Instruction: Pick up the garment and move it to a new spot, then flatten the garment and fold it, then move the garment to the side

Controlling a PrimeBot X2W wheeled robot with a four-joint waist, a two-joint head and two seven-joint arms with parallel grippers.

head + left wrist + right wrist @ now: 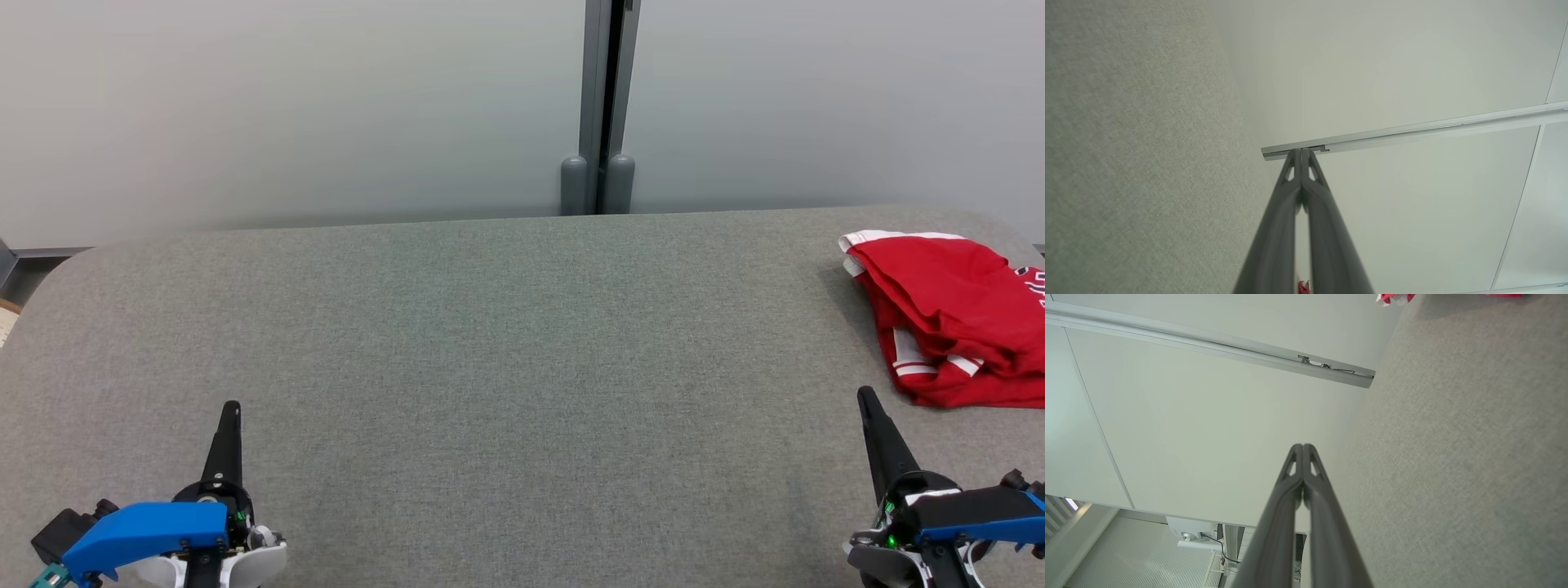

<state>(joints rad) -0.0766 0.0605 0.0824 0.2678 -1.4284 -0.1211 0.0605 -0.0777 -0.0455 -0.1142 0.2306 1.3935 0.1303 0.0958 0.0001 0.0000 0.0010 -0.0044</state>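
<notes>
Head view: red garment (951,318) lies bunched at the right edge of the frame, on the far right part of the grey table (490,343), white trim showing. Left gripper (232,408) at lower left, fingers pressed together, holding nothing, over bare tabletop. Right gripper (865,398) at lower right, also closed and empty, tip near the garment's lower left corner but apart from it. Both wrist views: fingertips meet, nothing between them.
</notes>
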